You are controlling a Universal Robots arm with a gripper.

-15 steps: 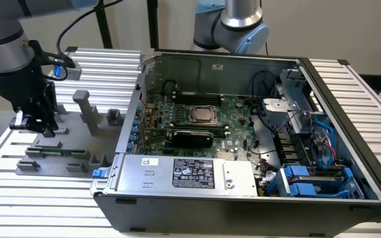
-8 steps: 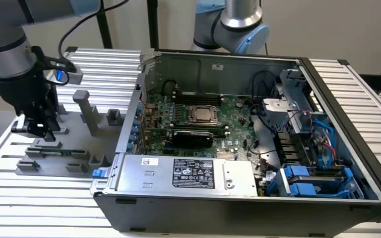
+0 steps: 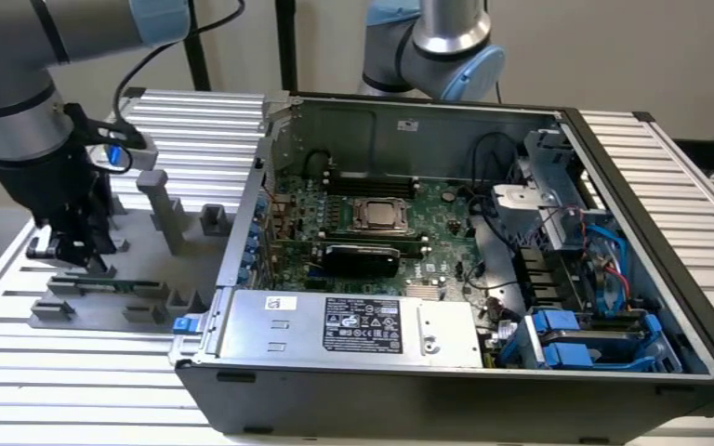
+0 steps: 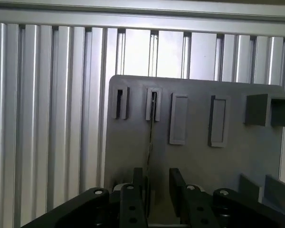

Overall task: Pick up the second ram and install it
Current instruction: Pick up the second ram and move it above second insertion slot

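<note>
over the fixture, parted jaws straddle the ram.

2nd RAM: thin green stick (dark chips), standing on edge in grey fixture slot.

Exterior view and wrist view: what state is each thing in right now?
Computer case: side cover off, inside exposed.
Grey holder: one slot filled.
Memory stick: on edge in that holder, not gripped.
End effector: open, fingers either side of that stick.
</note>
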